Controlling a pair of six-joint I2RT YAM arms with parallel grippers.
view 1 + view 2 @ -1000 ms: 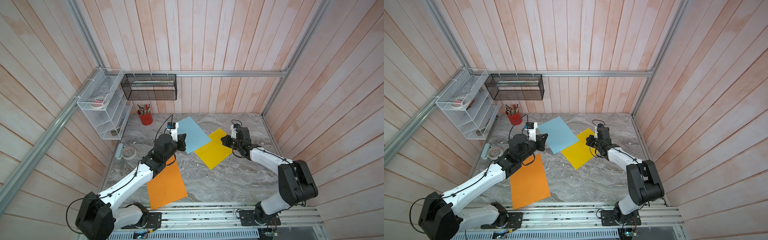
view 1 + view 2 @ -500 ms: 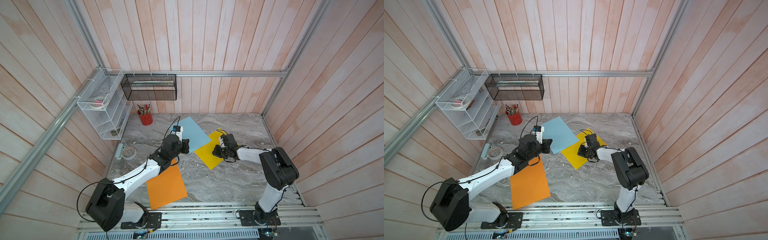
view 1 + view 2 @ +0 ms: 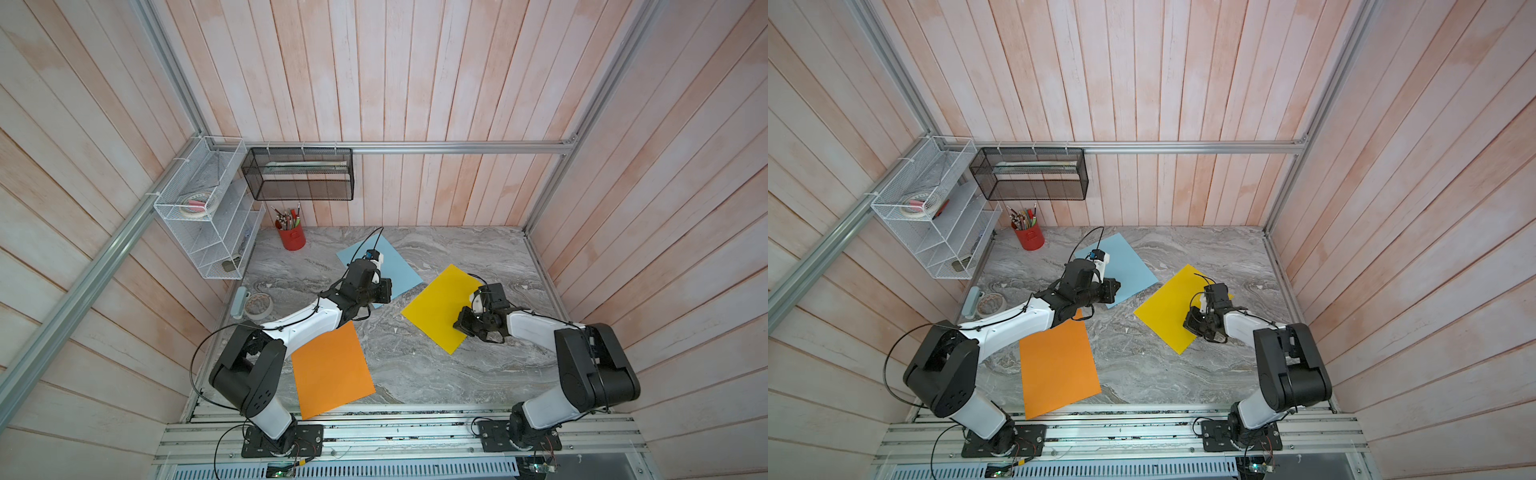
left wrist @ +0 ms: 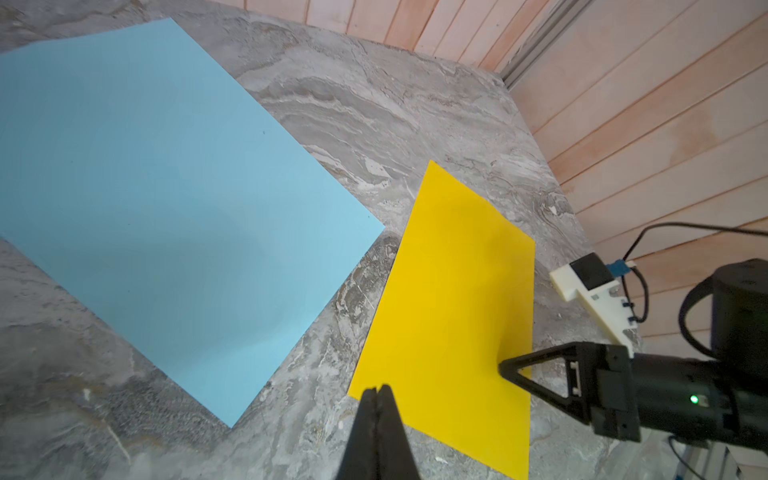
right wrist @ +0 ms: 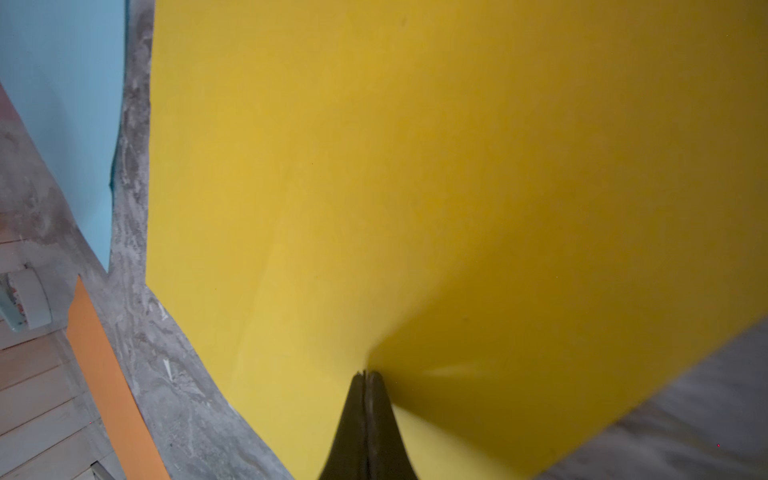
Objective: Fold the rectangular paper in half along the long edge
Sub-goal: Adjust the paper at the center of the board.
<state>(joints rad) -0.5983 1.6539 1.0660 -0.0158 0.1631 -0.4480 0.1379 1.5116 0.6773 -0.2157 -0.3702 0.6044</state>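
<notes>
No fold yet: the yellow sheet point(image 3: 440, 307) lies open. The right fingers point(image 5: 376, 415) are closed, seemingly pressing on its face; the left fingers point(image 4: 390, 428), closed and empty, hover by its corner.

A: Both top views look evenly, softly lit; the wall planks point(image 3: 374, 83) bow toward the frame edges.
B: The right wrist view is less crisp: the yellow paper point(image 5: 374, 166) shades darker toward one side, and the marble table point(image 5: 685, 415) just beside it smears into blur.
</notes>
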